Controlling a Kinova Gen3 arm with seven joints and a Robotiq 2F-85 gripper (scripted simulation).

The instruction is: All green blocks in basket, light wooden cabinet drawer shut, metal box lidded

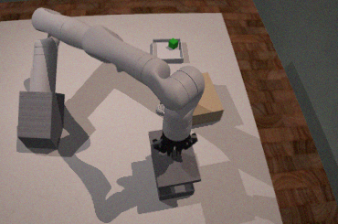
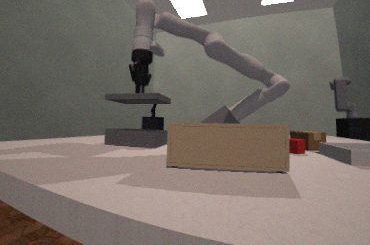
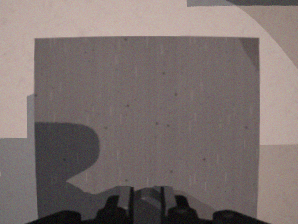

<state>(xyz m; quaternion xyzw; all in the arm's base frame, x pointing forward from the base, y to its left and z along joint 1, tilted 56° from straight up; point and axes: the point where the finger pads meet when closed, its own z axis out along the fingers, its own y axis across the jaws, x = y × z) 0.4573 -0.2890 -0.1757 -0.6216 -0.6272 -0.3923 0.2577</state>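
The pale surface [image 1: 27,180] [image 2: 100,187] [image 3: 125,17] bore a light wooden cabinet [image 1: 207,100] [image 2: 228,147] near the metal box [image 1: 176,194] [image 2: 132,137] — above it, the pincer [image 1: 174,154] [image 2: 140,90] [image 3: 147,203] grasped the raised lid [image 1: 179,172] [image 2: 137,98] [image 3: 150,110].

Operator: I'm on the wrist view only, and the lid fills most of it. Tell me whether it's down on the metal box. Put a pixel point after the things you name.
Observer: It isn't. The exterior view shows a gap between the lid [image 1: 178,171] [image 2: 137,99] [image 3: 150,100] and the metal box [image 1: 175,194] [image 2: 132,137] below it, with the gripper [image 1: 175,153] [image 2: 139,89] [image 3: 147,203] holding the lid.

Operator: Report on the basket.

Observer: The top view shows one green block [image 1: 173,43] inside the basket [image 1: 169,60] [image 2: 336,153].

Operator: Now name any other block you see.

Observer: A red block [image 2: 297,146] is on the table, in the exterior view.
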